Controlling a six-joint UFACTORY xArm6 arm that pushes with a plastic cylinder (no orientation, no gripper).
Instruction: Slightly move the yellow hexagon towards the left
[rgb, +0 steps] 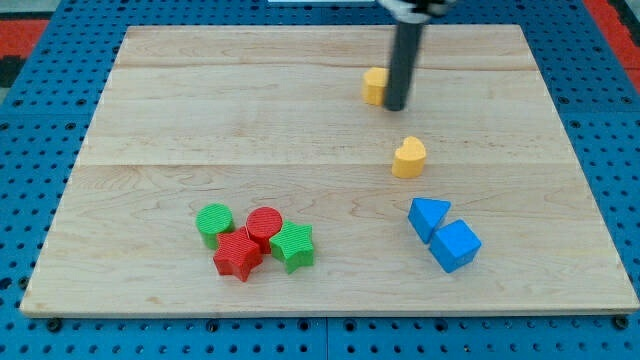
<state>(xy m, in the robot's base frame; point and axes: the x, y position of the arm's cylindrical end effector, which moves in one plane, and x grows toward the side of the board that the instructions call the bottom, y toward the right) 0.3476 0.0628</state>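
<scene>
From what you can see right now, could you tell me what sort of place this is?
Probably a robotics lab bench: a wooden board lies on a blue perforated base, with small coloured blocks on it, and my tip sits against the yellow hexagon.

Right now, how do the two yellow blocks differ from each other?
The yellow hexagon sits nearer the view's top, touching my tip on its right side and partly hidden by the rod; the yellow heart sits lower, free and fully visible. The hexagon has flat sides; the heart is lobed. Both are yellow.
</scene>
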